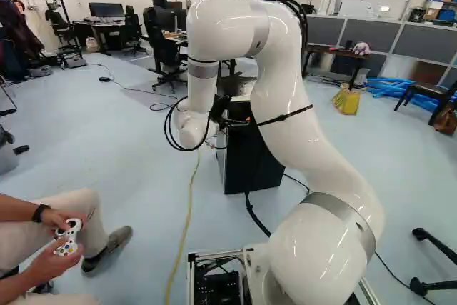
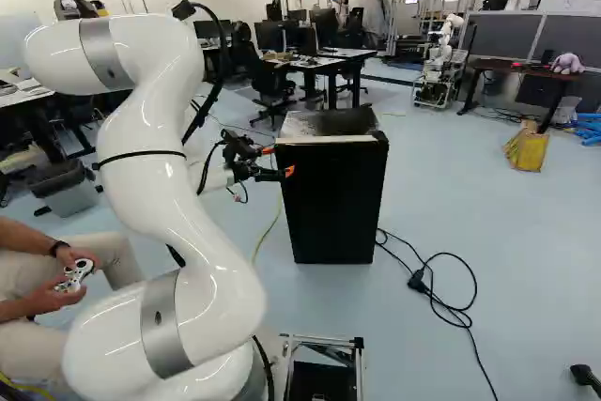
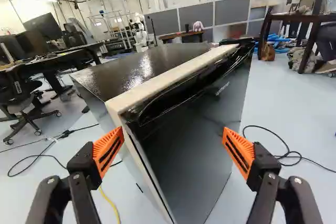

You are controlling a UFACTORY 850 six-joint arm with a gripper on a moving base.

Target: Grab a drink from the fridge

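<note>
The fridge (image 2: 333,204) stands on the pale floor (image 2: 526,260) ahead of my fingers (image 2: 287,172), its door (image 3: 210,145) closed and its contents hidden from me; a grey bin (image 2: 70,196) stands at the left of the right base view; the fridge is a black upright box, its top (image 3: 152,66) glossy with a bright glare, a pale strip (image 3: 163,82) edging the smooth dark front; my fingers are wide apart, their ribbed orange pads (image 3: 108,151) facing each other
</note>
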